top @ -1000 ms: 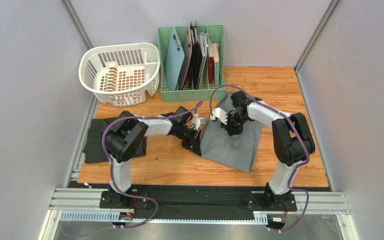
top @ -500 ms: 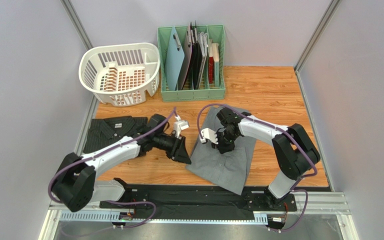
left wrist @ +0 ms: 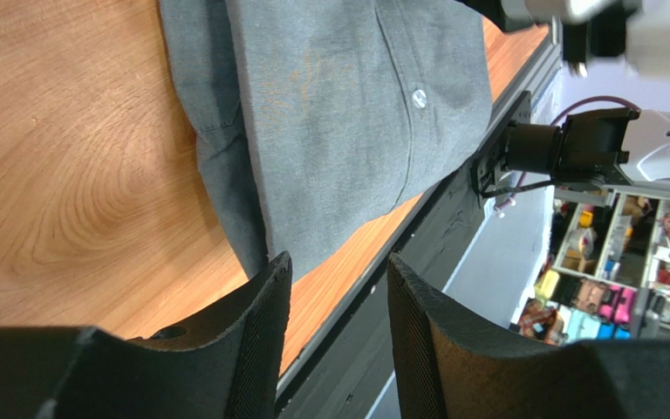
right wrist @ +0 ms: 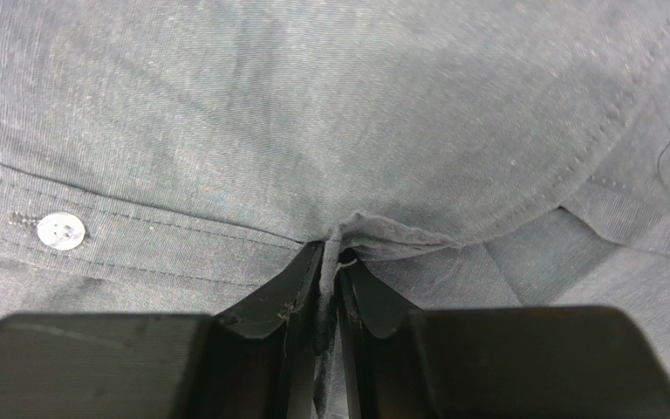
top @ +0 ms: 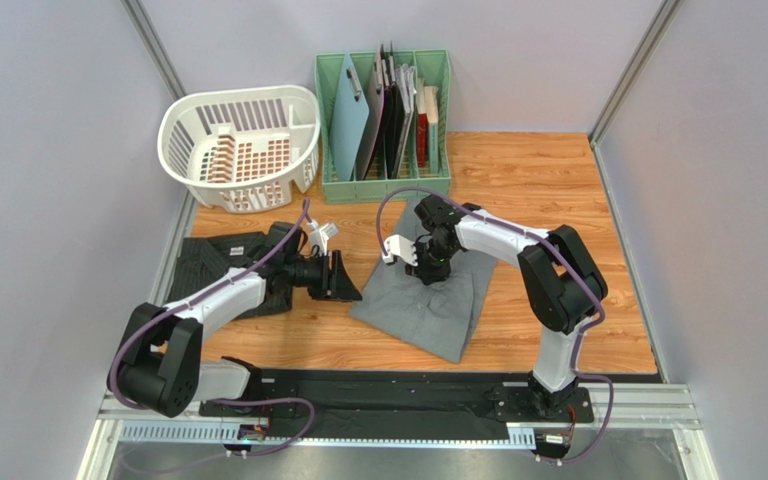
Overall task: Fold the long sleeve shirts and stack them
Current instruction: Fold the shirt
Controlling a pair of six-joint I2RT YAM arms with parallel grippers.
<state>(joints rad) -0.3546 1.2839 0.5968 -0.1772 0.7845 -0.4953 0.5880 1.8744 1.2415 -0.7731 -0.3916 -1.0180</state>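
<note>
A folded plain grey long sleeve shirt (top: pixel 420 308) lies mid-table, button placket up (left wrist: pixel 347 113). My right gripper (top: pixel 430 274) stands on its far part, shut on a pinched ridge of grey cloth at the hem (right wrist: pixel 330 260); a white button (right wrist: pixel 60 230) shows to the left. The dark pinstriped shirt (top: pixel 201 262) lies folded at the table's left edge, partly under my left arm. My left gripper (top: pixel 350 291) hovers just left of the grey shirt, open, with nothing between its fingers (left wrist: pixel 260 332).
A white slatted basket (top: pixel 173 130) stands at the back left. Next to it is a green file rack (top: pixel 388 188) with folders and boards. A black rail (top: pixel 388 385) runs along the table's near edge.
My left gripper let go of the grey shirt's left edge, opened and drew back to the left. The right gripper dragged the grey shirt leftward, still pinching it.
</note>
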